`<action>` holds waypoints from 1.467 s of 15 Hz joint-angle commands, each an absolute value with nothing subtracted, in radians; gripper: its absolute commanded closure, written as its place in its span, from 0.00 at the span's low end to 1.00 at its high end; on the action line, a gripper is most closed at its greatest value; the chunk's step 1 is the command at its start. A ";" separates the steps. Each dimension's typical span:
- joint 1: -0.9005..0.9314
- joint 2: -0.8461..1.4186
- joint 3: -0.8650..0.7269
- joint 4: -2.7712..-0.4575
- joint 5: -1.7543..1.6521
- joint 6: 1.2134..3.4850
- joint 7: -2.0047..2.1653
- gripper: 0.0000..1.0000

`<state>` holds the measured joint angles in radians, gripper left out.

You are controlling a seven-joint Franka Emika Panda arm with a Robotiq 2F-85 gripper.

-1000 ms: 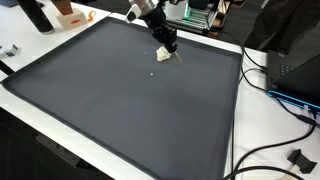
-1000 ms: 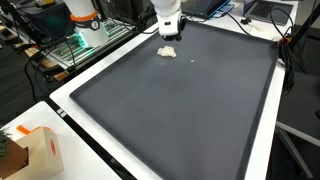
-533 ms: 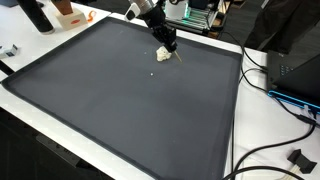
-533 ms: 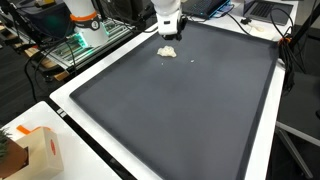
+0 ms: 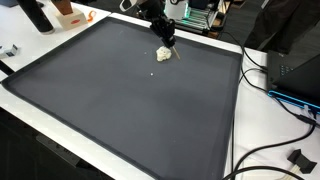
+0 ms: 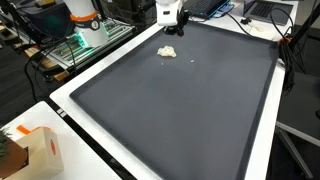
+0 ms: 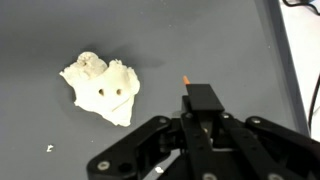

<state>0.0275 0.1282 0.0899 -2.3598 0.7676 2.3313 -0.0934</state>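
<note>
A white, lumpy piece of putty-like stuff [image 7: 103, 88] with two small holes lies on the dark grey mat [image 7: 60, 30]. In both exterior views the lump [image 5: 165, 55] [image 6: 168, 51] sits near the mat's far edge. My gripper [image 7: 203, 97] hangs just above and beside it, its fingers shut together. A thin orange tip [image 7: 186, 76] pokes out past the fingertips; the rest of that object is hidden between them. The gripper [image 5: 165, 38] [image 6: 171, 22] does not touch the lump.
The big mat [image 5: 120, 110] [image 6: 170, 110] has a raised rim. A white crumb [image 5: 152, 71] [image 6: 194, 57] lies near the lump. Cables [image 5: 290, 100], electronics [image 6: 80, 45], an orange and white box [image 6: 40, 150] and a dark bottle [image 5: 38, 15] stand around the mat.
The gripper has lifted a little and drawn back from the white lump, towards the mat's far edge. The lump has stayed in place.
</note>
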 commanded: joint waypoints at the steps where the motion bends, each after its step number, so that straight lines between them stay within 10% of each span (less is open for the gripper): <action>1: 0.039 0.050 0.075 -2.391 0.687 2.313 -0.002 0.97; 22: 0.065 -0.158 0.094 -2.354 0.164 2.152 0.083 0.97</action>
<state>0.0538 -0.1294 0.0938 -2.3500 0.2257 2.1877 0.1067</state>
